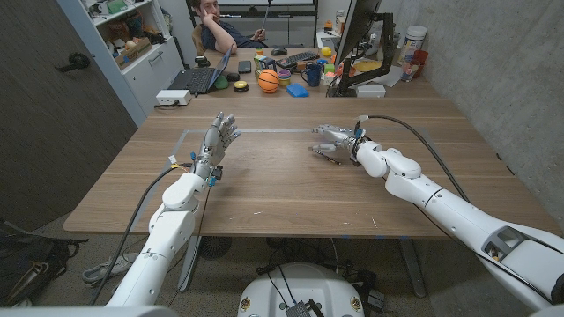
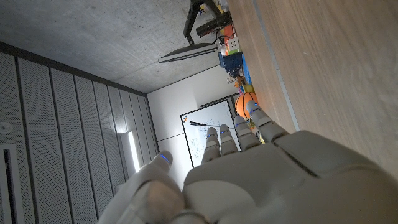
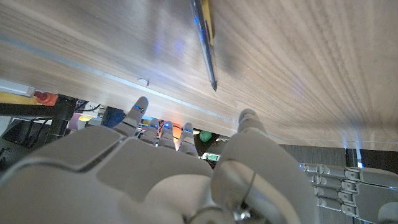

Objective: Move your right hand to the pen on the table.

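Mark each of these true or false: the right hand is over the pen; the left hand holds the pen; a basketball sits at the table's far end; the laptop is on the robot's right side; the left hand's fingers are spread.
1. The right hand is over the pen. True.
2. The left hand holds the pen. False: it holds nothing and stands away from the pen.
3. A basketball sits at the table's far end. True.
4. The laptop is on the robot's right side. False: it is at the far left.
5. The left hand's fingers are spread. True.
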